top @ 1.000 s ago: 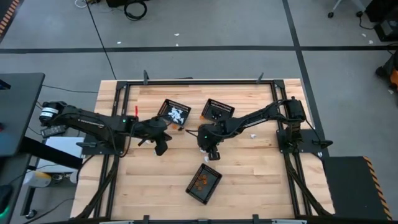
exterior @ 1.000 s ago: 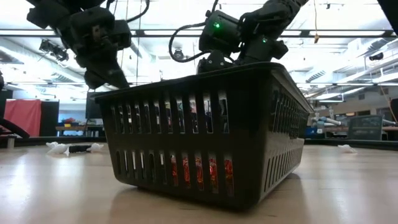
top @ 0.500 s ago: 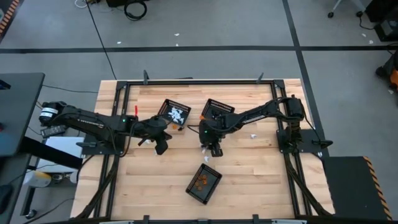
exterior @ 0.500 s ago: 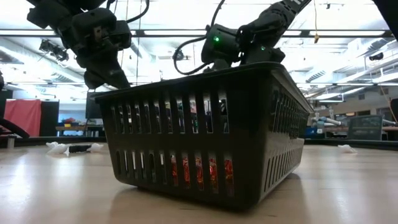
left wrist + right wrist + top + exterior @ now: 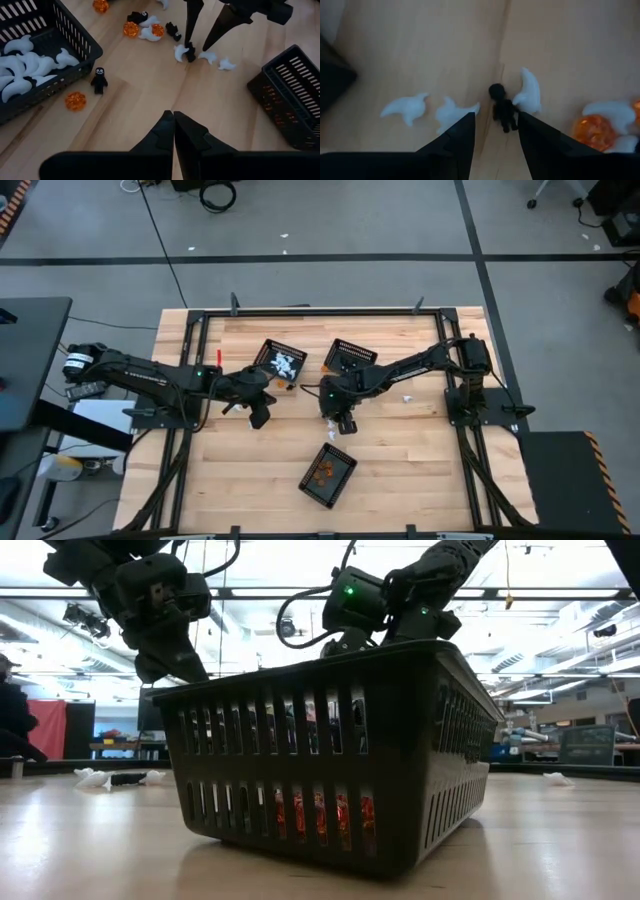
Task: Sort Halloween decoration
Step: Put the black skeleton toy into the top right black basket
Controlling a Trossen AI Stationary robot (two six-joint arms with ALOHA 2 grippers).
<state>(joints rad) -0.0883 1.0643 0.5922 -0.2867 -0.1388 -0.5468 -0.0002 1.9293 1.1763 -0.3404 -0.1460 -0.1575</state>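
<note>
A robotics lab or workshop. The wooden table [image 5: 390, 450] sits in a black metal frame [image 5: 320, 311] on grey concrete floor [image 5: 330, 220] (taped lines, loose cables). Ceiling strip lights [image 5: 560, 675] run over distant benches.

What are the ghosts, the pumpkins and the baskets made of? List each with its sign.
Ghosts: probably smooth, slightly glossy white plastic; soft sheen.
Pumpkins: likely translucent orange plastic; light sparkles through the faceted surface.
Baskets: seemingly matte black moulded plastic; even slotted walls.
</note>
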